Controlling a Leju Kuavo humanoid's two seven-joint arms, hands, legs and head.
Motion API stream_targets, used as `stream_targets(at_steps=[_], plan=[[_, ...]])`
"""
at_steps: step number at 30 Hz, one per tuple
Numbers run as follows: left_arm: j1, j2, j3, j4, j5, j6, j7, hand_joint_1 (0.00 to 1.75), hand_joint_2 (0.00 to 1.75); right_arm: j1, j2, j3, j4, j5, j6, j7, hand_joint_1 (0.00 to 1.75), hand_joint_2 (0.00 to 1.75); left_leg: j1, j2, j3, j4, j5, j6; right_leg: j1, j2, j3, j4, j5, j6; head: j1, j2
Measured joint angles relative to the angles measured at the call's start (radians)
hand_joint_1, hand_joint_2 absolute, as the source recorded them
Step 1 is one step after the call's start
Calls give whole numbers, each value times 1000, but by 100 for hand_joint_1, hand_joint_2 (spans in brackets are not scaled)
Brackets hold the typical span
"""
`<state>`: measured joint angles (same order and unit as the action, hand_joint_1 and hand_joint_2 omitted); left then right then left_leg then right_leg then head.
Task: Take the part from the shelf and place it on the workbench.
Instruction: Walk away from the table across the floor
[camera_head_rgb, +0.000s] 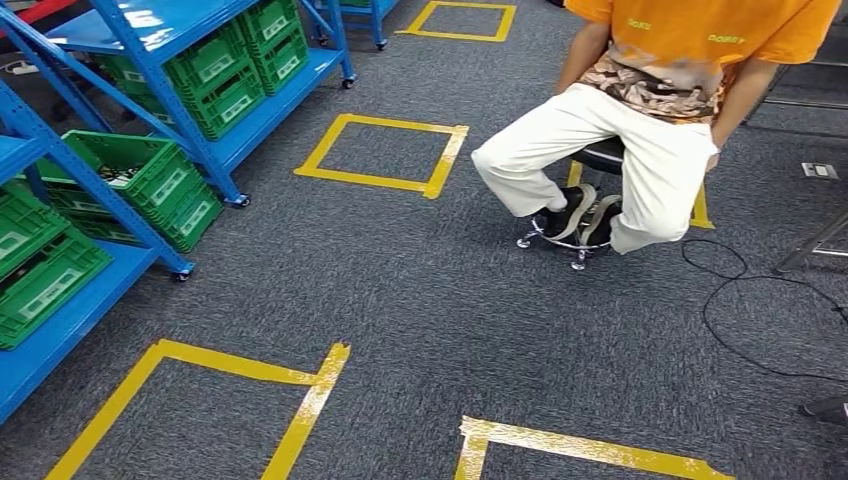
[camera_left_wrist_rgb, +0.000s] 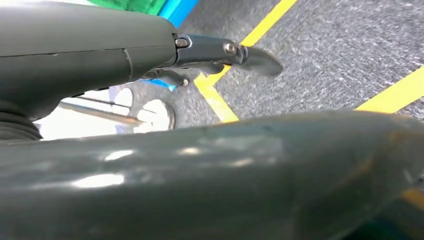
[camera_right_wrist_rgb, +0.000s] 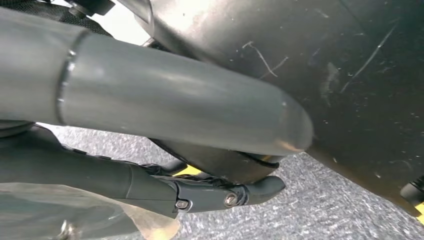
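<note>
Nearby, blue shelves (camera_head_rgb: 215, 120) held green crates (camera_head_rgb: 150, 180) with unreadable white labels. Whether the left hand (camera_left_wrist_rgb: 210, 55) held anything was unclear; the right hand (camera_right_wrist_rgb: 200, 192) looked empty.

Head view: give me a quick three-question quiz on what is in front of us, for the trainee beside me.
1. True or false: the green crates sit on the blue shelves at the left of the head view.
2. Pick one. The person is: A) standing by the racks, B) seated on a stool, C) kneeling on the floor.
3. Fill in: the squares on the grey carpet are marked out in ___ tape.

Key: 1 true; 2 B; 3 yellow.
</note>
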<state>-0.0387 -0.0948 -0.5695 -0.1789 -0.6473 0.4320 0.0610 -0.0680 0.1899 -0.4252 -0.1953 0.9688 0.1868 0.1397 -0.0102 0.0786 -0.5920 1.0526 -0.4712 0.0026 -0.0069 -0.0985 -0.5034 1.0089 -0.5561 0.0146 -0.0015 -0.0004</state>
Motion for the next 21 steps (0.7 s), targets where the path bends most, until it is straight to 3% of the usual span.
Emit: stream_targets(at_steps=[1, 3, 5, 7, 9, 10, 12, 14, 16, 18, 19, 21], plan=[[1, 0, 0, 0, 0, 0, 0, 0, 0, 0, -1, 0, 0, 0, 0, 0, 0, 0, -4, 6, 3, -10, -8, 6, 3, -11, 1, -1, -4, 5, 0, 0], [5, 0, 0, 0, 0, 0, 0, 0, 0, -1, -1, 1, 0, 1, 0, 1, 0, 0, -2, -16, 4, -18, -8, 19, 4, -26, 12, -4, -11, 13, 2, 0], [6, 0, 0, 0, -1, 0, 1, 0, 0, -4, -1, 3, -1, 1, 0, -3, 0, 0, 3, -40, 8, -23, -5, 30, 0, 17, 2, 35, -38, 20, 6, 0], [2, -1, 0, 0, -6, -1, 2, 0, 0, -6, -1, 5, -2, -1, 0, -9, 0, 0, 5, -63, 9, -25, -4, 40, -3, 77, -59, 155, -93, 24, 11, 0], [0, -3, 0, 0, -11, -3, 4, 0, 0, -8, -1, 5, -2, -4, 0, -12, 0, 0, 4, -92, 10, -24, -5, 44, -2, 94, -129, 275, -124, 26, 11, 0], [-1, -4, 0, 0, -13, -6, 4, 0, 0, -10, -2, 5, -2, -5, 0, -13, 0, 0, 4, -107, 12, -24, -6, 44, -2, 96, -146, 290, -112, 25, 11, 0], [-2, -6, 0, 0, -17, -12, 5, 0, 0, -11, -2, 5, -2, -7, 0, -12, 0, 0, 4, -138, 17, -24, -7, 42, -4, 107, -126, 206, -37, 22, 11, 0], [-6, -9, 0, 0, -22, -15, 7, 0, 0, -9, -2, 5, -2, -8, 0, -12, 0, 0, 3, -167, 18, -21, -10, 37, -9, 153, -80, 77, 27, 19, 11, 0], [-9, -11, 0, 0, -27, -15, 9, 0, 0, -8, -2, 4, -1, -9, 0, -14, 0, 0, 5, -189, 11, -19, -9, 25, -11, 183, -55, 22, 38, 14, 10, 0], [-10, -13, 0, 0, -32, -15, 13, 0, 0, -8, -1, 4, -2, -10, 0, -16, 0, 0, 9, -206, 6, -20, -6, 13, -10, 166, -47, 15, 39, 5, 10, 0], [-10, -14, 0, 0, -34, -14, 16, 0, 0, -9, -1, 4, -2, -12, 0, -16, 0, 0, 8, -198, 3, -14, -11, 9, -11, 155, -44, 11, 41, 0, 9, 0], [-14, -16, -1, 0, -39, -13, 23, 0, 0, -6, 0, 3, -2, -14, 0, -17, 0, 0, 7, -153, -25, 50, -50, 0, -13, 125, -35, 2, 41, -11, 2, 0]])
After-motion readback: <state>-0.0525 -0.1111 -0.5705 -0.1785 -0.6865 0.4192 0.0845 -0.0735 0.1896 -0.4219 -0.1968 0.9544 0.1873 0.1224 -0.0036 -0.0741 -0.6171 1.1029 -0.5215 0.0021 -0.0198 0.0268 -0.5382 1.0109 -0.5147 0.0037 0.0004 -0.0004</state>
